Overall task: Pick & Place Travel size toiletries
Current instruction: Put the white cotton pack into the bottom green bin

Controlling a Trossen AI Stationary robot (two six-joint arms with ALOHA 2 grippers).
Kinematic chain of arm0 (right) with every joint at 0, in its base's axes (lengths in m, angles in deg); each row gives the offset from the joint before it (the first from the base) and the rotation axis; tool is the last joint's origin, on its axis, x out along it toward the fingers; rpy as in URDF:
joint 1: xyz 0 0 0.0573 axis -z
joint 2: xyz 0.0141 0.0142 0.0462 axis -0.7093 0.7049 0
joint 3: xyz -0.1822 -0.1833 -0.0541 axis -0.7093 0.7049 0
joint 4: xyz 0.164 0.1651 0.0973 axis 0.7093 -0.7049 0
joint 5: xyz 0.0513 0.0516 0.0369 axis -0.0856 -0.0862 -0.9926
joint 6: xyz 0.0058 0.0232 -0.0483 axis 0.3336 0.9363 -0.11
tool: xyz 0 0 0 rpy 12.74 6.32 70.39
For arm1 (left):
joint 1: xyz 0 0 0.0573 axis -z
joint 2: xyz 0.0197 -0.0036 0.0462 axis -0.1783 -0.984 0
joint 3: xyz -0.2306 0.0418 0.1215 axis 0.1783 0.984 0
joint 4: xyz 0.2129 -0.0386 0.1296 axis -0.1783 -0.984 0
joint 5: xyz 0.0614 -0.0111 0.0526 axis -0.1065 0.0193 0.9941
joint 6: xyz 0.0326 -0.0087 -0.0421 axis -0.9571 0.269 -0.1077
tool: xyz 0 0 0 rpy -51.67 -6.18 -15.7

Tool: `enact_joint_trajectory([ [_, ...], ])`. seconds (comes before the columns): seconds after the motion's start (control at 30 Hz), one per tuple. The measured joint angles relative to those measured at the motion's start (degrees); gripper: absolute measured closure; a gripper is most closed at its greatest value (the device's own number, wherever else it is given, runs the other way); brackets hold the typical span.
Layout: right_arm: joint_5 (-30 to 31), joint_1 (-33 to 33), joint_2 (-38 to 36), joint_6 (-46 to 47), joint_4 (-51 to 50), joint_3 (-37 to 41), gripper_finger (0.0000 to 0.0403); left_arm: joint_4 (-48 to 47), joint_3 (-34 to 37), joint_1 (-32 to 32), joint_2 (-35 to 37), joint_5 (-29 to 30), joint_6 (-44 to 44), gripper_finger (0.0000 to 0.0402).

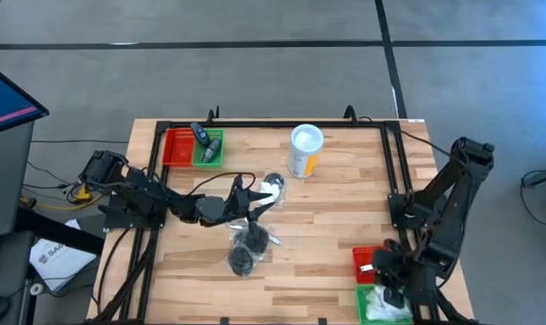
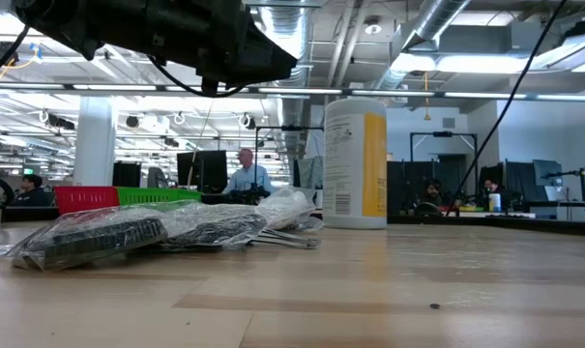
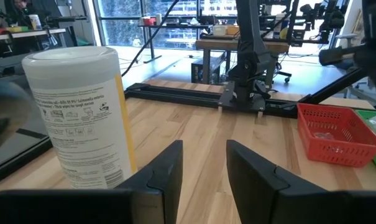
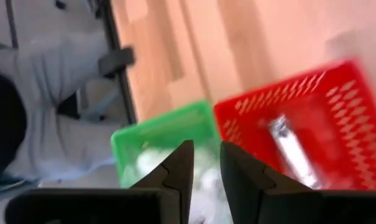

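Two dark pucks in clear wrap lie flat mid-table, and they show in the low view too. A white packet lies beside them, toward the far edge. My left gripper hovers above these items, open and empty. A small dark bottle lies across the far-left baskets. My right gripper hangs open and empty over the near-right baskets. There, a silvery tube lies in the red basket, and white packets lie in the green one.
A tall white canister with a white lid stands upright toward the far edge, close ahead of the left gripper. A red basket and a green basket sit at the far left. A black frame rail borders the table.
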Motion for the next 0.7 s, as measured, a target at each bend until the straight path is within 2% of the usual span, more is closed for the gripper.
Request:
enact_joint_trajectory([
  [0.13,2.01,3.22,-0.30,-4.83,-0.82,0.00,0.0331,-2.50,0.00,-1.66,0.00,-0.72,0.01,0.0289],
  [0.5,2.17,12.01,0.21,-17.94,1.79,0.00,0.0331,-10.88,0.00,-14.23,-0.51,-25.10,3.28,0.0289],
  [0.7,2.17,16.19,0.22,-24.21,2.37,0.00,0.0331,-15.50,0.00,-19.99,-0.52,-33.41,3.28,0.0289],
])
